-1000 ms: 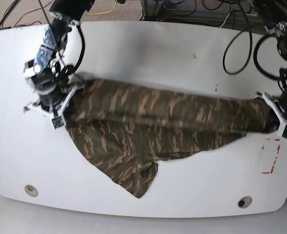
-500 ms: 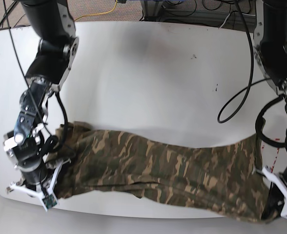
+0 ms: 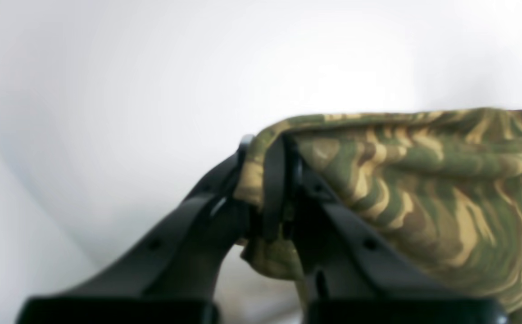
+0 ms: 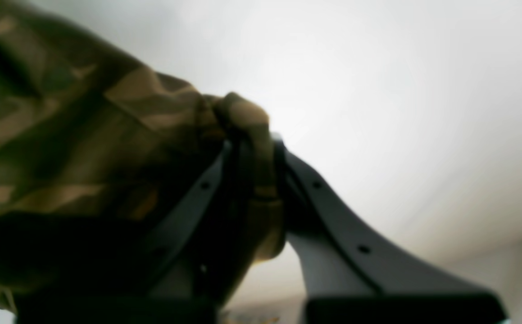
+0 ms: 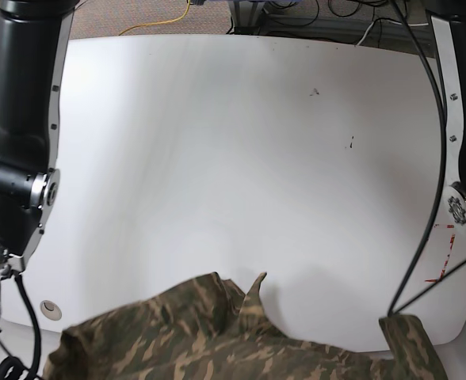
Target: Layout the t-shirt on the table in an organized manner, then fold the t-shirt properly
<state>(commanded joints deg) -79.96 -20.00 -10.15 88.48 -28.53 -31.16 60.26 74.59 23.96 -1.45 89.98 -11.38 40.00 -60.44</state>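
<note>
1. My left pincer (image 3: 273, 198) is clamped tight on a bunched edge of the t-shirt (image 3: 423, 198). The cloth folds over the tips in the middle of the left wrist view and spreads off to the right edge of the frame.
2. My right pincer (image 4: 251, 166) is likewise closed on a wad of the same shirt. In the right wrist view the fabric fills the left half of the frame, dark and shadowed, and a lump of it sits on top of the tips.
3. In the base view the t-shirt (image 5: 217, 336) is at the very bottom of the frame, a crumpled band running from lower left to lower right, with a small peak of cloth sticking up near the bottom centre and a separate corner showing at the lower right.
4. Both pincers themselves are out of the base view; only my arms show, one dark column down the left edge (image 5: 23, 119) and one down the right edge (image 5: 463, 119).
5. The white counter (image 5: 241, 158) takes up nearly all the frame above the shirt. On it I see a round hole (image 5: 51, 307) at lower left beside the shirt, red tape marks (image 5: 441, 253) at right, and two small dark specks (image 5: 332, 117) toward the upper right.
6. A black cable (image 5: 423, 198) hangs down the right side, crossing in front of the counter to the shirt's corner.
7. Beyond the top edge lie floor, cables and a yellow cord (image 5: 166, 16).
</note>
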